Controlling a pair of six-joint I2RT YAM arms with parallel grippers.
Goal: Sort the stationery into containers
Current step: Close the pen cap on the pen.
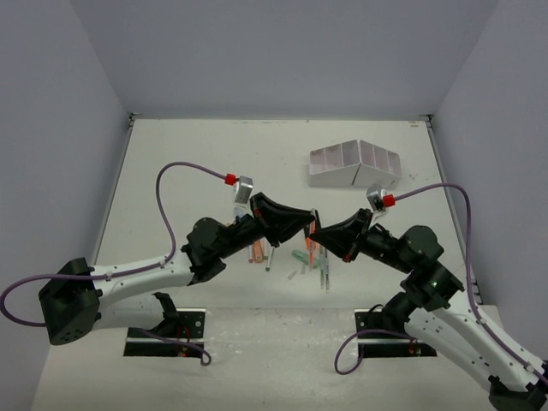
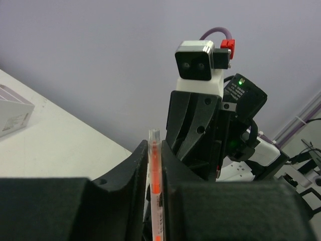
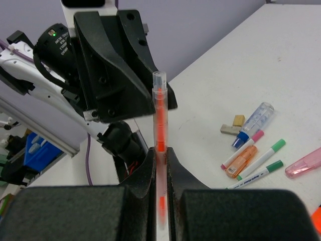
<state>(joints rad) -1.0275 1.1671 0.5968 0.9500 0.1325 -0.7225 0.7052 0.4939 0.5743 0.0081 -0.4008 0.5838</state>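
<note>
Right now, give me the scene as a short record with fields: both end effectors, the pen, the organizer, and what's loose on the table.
right end effector: shut on pen
left end effector: fingers flank the pen; grip unclear
pen: clear, orange ink, between both end effectors
organizer: white, far right of table
loose stationery: on table, near middle, outside organizer

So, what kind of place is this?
Probably a robotics lab test cell: the left arm and right arm bolted to a white table, bare walls around it, a white desk organizer and loose pens.
</note>
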